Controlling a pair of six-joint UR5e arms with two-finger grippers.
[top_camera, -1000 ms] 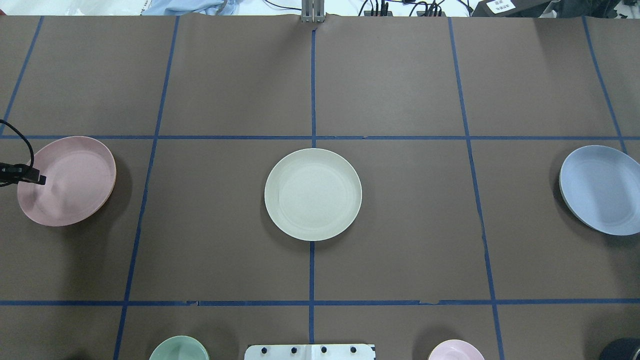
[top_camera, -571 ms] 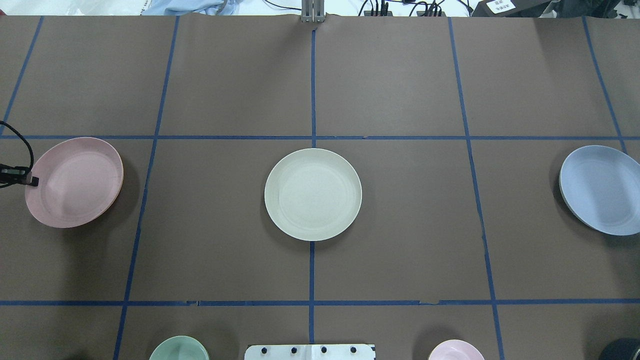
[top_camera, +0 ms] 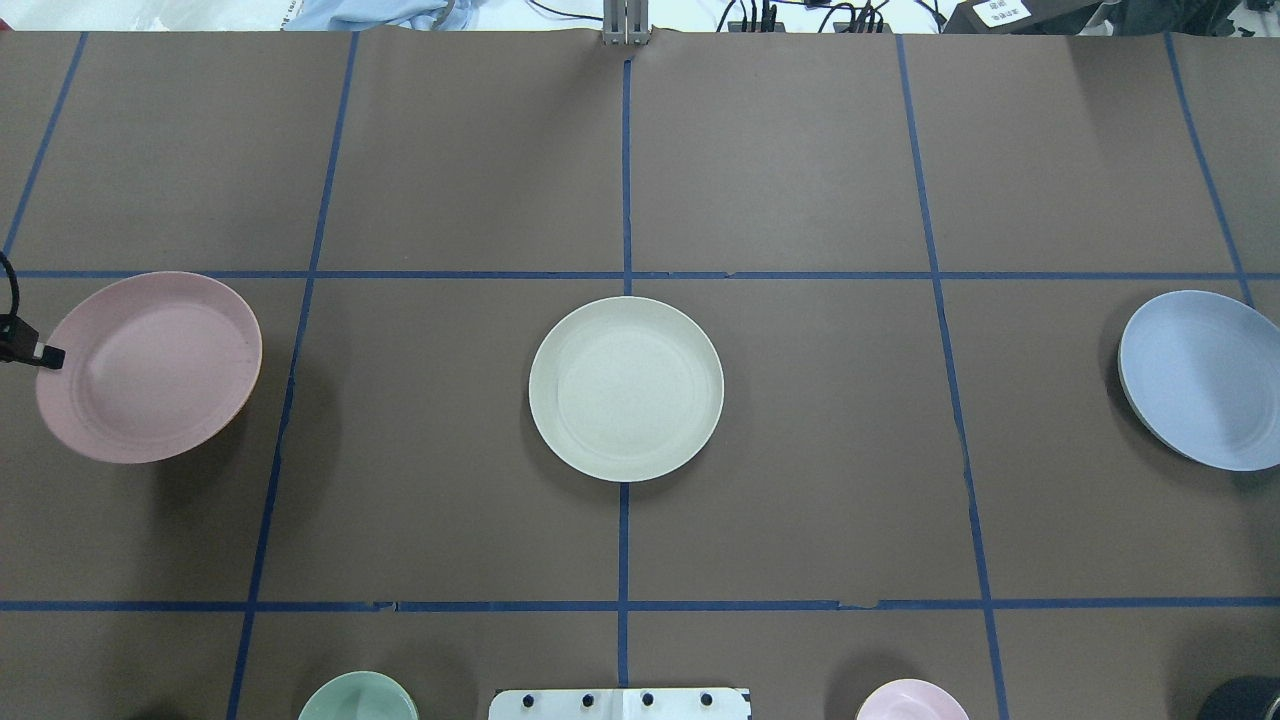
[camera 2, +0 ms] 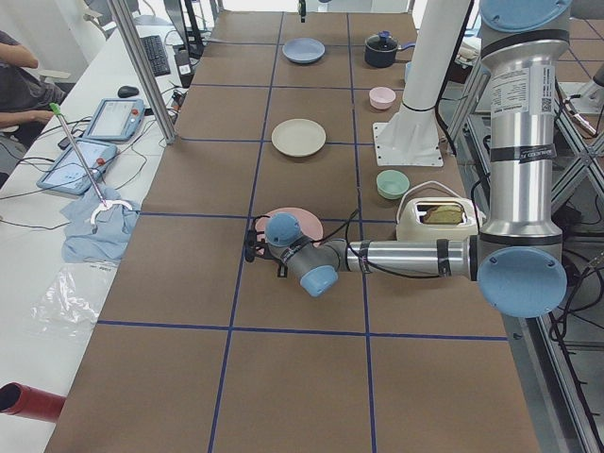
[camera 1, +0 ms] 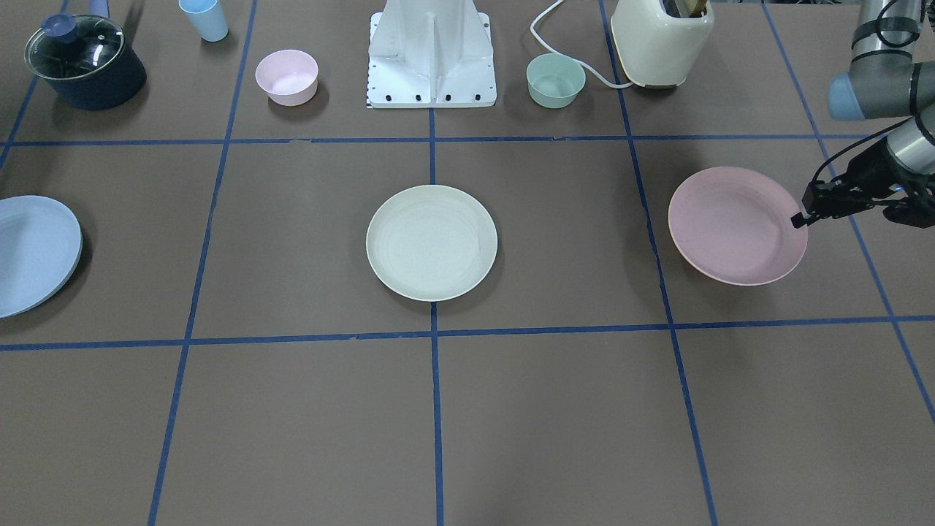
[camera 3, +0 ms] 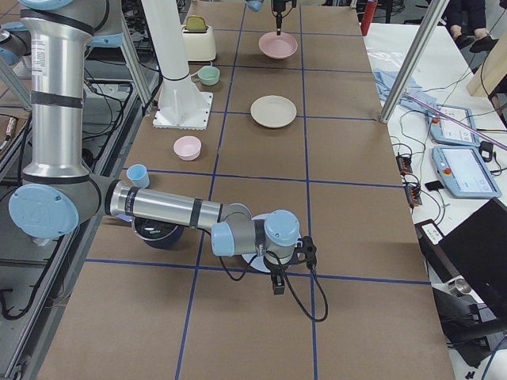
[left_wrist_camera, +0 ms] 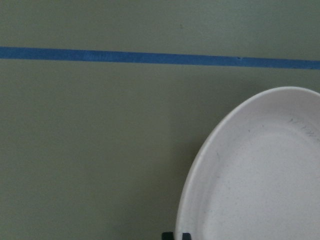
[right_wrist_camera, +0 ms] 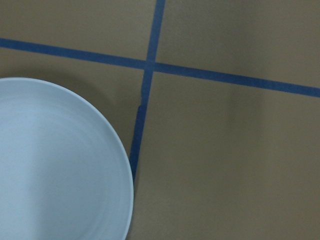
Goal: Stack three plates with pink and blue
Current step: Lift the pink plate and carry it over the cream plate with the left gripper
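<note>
The pink plate (top_camera: 150,366) sits at the robot's left end of the bench (top_camera: 800,400), raised clear of the surface: its shadow falls offset below it in the overhead view, and the front-facing view shows it tilted slightly. The left tool (camera 1: 798,218) is closed on the plate's outer rim, at the edge farthest from the bench centre; the left wrist view shows two dark fingertips (left_wrist_camera: 167,235) at the rim. The cream-white plate (top_camera: 626,389) lies flat at the bench centre, on one of the blue tape lines. The blue plate (top_camera: 1200,380) is at the robot's right end, partly cut off by the edge of the overhead view.

The right tool appears in both side views, near the blue plate. It is not holding the plate; whether it is wide or narrow cannot be told.

Step in hand, as judged: transport of the pink plate toward the cream-white plate, the first stacking move. No plate is stacked yet, so the task is at an early stage.

The next move calls for:
- carrying the pink plate across the bench toward the centre while keeping it near level, since a rim grip at one edge lets the far side droop;
- centring it over the cream-white plate before lowering;
- releasing only once the plate is seated.

Containers: all three plates are empty. The pink bowl (camera 1: 286,76) and the mint-green bowl (camera 1: 555,79), both near the robot base (camera 1: 431,55), show empty interiors. The lidded dark pot (camera 1: 84,62) has contents that cannot be told. A pale blue cup (camera 1: 204,18) stands near it.
</note>
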